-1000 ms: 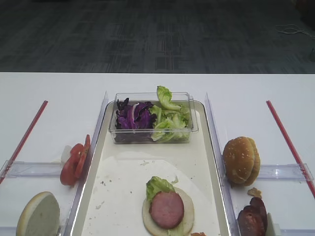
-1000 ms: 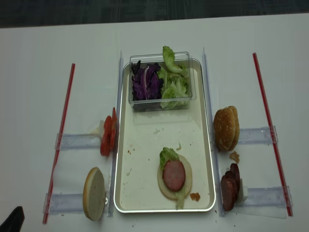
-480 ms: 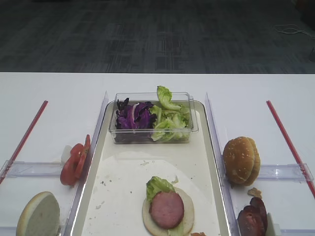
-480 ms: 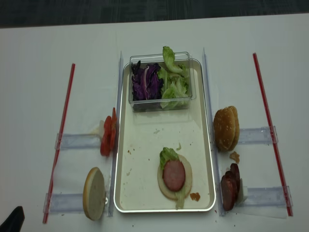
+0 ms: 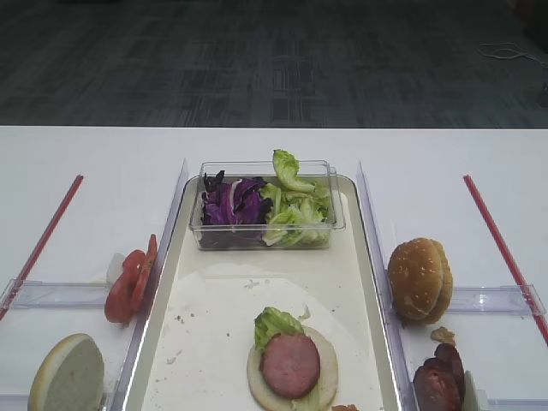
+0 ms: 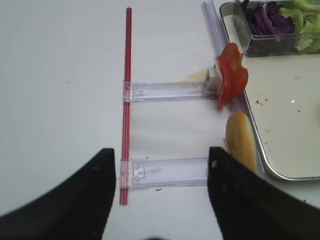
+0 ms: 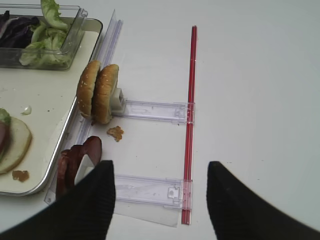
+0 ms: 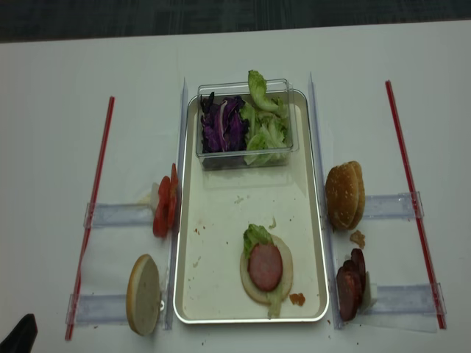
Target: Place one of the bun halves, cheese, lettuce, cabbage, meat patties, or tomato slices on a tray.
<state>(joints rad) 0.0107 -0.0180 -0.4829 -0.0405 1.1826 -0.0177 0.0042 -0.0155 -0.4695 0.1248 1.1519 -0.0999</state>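
Note:
The tray (image 5: 214, 300) lies in the middle, and on it a bun half (image 5: 329, 364) carries lettuce (image 5: 274, 324) and a meat patty (image 5: 289, 364). Two bun halves (image 7: 99, 92) stand on edge right of the tray, with meat patties (image 7: 75, 160) nearer me. Tomato slices (image 6: 231, 75) and another bun half (image 6: 240, 142) stand left of the tray. My right gripper (image 7: 160, 200) hangs open over bare table beside the patties. My left gripper (image 6: 162, 195) hangs open and empty, left of that bun half. I cannot make out any cheese for certain.
A clear plastic box (image 5: 265, 205) at the tray's far end holds purple cabbage (image 5: 229, 204) and green lettuce (image 5: 295, 210). Clear plastic rails (image 7: 155, 109) and red strips (image 7: 190, 100) lie on the white table (image 5: 86, 154) on both sides. Crumbs dot the tray.

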